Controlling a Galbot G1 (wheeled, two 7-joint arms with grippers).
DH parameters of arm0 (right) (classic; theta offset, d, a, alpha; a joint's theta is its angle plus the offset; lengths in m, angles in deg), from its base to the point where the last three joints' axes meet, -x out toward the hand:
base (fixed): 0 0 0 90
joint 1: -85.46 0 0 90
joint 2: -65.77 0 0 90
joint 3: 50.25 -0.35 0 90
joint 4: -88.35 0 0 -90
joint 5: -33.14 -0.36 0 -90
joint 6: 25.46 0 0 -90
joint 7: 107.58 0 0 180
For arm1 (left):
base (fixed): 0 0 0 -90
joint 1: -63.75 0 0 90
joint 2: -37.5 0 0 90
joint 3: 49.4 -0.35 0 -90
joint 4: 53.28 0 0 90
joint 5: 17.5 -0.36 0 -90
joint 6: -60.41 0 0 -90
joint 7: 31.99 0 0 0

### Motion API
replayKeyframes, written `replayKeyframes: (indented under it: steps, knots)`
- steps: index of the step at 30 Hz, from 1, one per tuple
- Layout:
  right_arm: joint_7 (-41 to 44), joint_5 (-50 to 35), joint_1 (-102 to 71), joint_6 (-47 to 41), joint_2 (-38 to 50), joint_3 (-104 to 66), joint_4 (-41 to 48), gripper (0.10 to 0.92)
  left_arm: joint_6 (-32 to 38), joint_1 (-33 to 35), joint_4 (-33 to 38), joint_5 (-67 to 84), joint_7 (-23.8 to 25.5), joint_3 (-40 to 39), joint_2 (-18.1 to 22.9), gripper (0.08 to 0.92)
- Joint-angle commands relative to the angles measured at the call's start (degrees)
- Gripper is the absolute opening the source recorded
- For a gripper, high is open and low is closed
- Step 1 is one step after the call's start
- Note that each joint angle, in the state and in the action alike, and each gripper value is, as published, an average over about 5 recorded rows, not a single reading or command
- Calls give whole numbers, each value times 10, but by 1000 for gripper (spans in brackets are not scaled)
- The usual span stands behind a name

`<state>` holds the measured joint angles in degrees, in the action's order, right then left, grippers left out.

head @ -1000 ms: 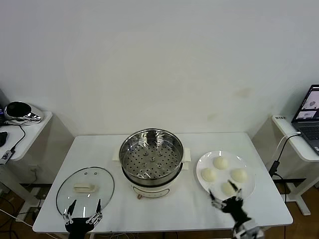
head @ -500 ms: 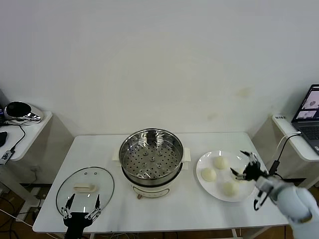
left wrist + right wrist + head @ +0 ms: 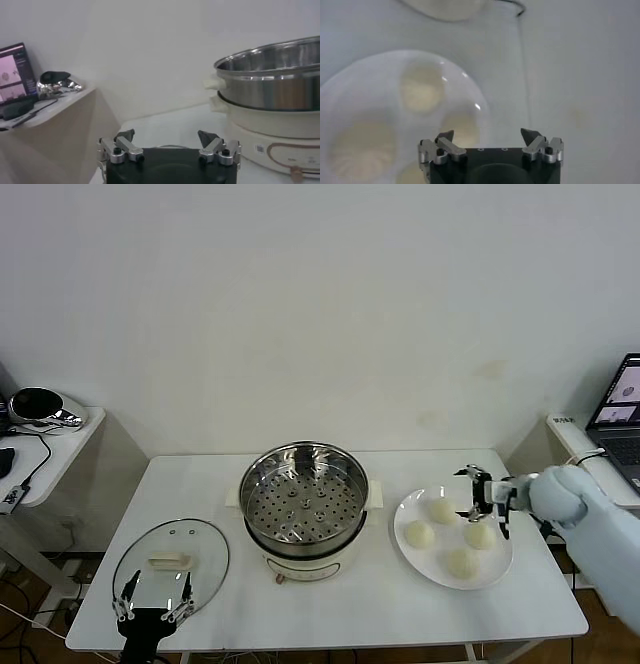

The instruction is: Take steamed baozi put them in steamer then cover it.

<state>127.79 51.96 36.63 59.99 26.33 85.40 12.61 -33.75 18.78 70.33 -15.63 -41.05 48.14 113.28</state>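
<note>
The right gripper [image 3: 481,495] hangs wide open and empty over the plate [image 3: 402,522]. The four steamed baozi [image 3: 480,535] lie just below it, the steamer [image 3: 303,496] well to its left. Descend squarely over one bun, probably the nearest, and close gently. The left gripper [image 3: 152,608] waits open by the lid [image 3: 170,562].

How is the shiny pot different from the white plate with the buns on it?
The steamer is tall, deep and shiny metal; the plate is flat and white. The steamer's holey tray has nothing on it, while the plate holds four baozi. The steamer sits mid-table; the plate lies to its right, with the open right gripper above its far edge. Both are round and rest on the white table.
</note>
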Motion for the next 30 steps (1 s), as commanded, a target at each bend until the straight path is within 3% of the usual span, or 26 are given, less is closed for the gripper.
replayKeyframes:
  steps: [1, 20, 30]
  knots:
    - [73, -7, 140, 6, -17, 142, 91, 823, -1, -1, -1, -3, 0, 4, 0, 823]
    - [53, 36, 134, 10, -122, 159, 229, 822, 3, -1, -3, -4, 4, 19, -4, 823]
    - [48, 31, 130, 10, -149, 152, 266, 758, 7, -1, -2, -6, 4, 20, -3, 823]
